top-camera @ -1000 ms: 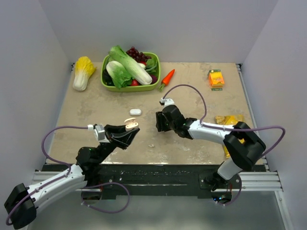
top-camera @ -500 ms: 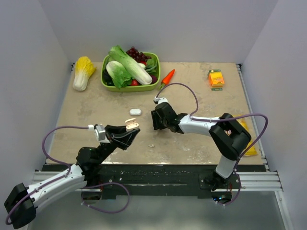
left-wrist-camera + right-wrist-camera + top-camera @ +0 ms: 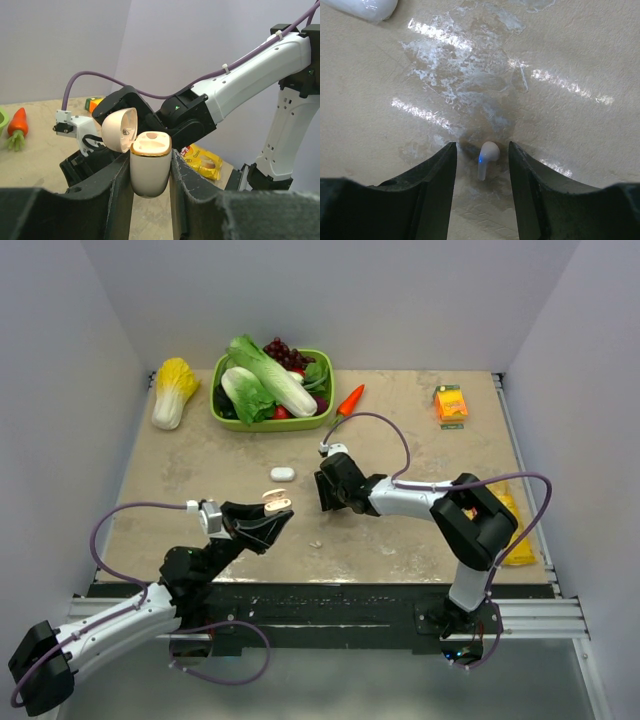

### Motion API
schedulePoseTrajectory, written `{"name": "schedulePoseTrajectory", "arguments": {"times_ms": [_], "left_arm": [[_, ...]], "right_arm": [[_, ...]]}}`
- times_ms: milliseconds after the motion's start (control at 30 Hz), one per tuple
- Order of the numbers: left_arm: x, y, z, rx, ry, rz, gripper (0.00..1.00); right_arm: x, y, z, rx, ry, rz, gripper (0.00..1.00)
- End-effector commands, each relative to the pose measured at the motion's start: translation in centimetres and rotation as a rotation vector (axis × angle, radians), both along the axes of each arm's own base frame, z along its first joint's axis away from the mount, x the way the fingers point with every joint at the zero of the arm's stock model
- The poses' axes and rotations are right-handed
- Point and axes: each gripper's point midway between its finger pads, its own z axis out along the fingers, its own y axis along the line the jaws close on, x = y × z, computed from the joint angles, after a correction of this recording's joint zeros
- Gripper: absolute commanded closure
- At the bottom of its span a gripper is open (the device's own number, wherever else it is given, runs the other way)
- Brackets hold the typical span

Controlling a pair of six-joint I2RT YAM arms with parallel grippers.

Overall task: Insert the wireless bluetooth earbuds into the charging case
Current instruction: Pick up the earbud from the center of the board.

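The charging case (image 3: 149, 172) is cream-white with a gold rim, and its lid (image 3: 119, 129) is flipped open. My left gripper (image 3: 150, 162) is shut on its body and holds it upright above the table's near left; from above the case (image 3: 275, 502) shows at the tip of that gripper (image 3: 266, 520). One of the wireless bluetooth earbuds (image 3: 486, 159), white with a blue light, lies on the table between the fingers of my right gripper (image 3: 482, 156). That gripper is open, low over the table's middle (image 3: 325, 492), and touches nothing. A tiny pale bit (image 3: 316, 543) lies nearer the front edge.
A white oval object (image 3: 282, 473) lies left of the right gripper, also in the right wrist view (image 3: 362, 7). At the back are a green basket (image 3: 270, 426) of vegetables, a napa cabbage (image 3: 174, 390), a carrot (image 3: 349, 400) and an orange carton (image 3: 451, 403). A yellow chip bag (image 3: 517, 540) lies at the right.
My right arm has moved slightly left, lowering its gripper over the earbud. The left arm and the case have stayed put.
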Motion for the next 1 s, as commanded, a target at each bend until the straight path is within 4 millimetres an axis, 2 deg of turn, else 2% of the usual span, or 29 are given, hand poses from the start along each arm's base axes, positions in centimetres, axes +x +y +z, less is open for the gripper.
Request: {"name": "schedulePoseTrajectory", "arguments": {"times_ms": [0, 433, 733, 967], "left_arm": [[0.0, 0.2, -0.6, 0.007, -0.015, 0.016, 1.0], [-0.1, 0.2, -0.6, 0.008, -0.017, 0.013, 1.0], [-0.2, 0.2, -0.6, 0.008, -0.017, 0.011, 1.0], [-0.2, 0.1, -0.7, 0.011, -0.015, 0.01, 1.0]], "right_arm": [[1.2, 0.3, 0.5, -0.01, -0.033, -0.008, 0.52], [1.2, 0.2, 0.2, -0.027, -0.025, -0.002, 0.59], [0.6, -0.4, 0.1, -0.037, -0.014, 0.0, 0.58], [0.3, -0.9, 0.2, -0.049, -0.013, -0.001, 0.6]]}}
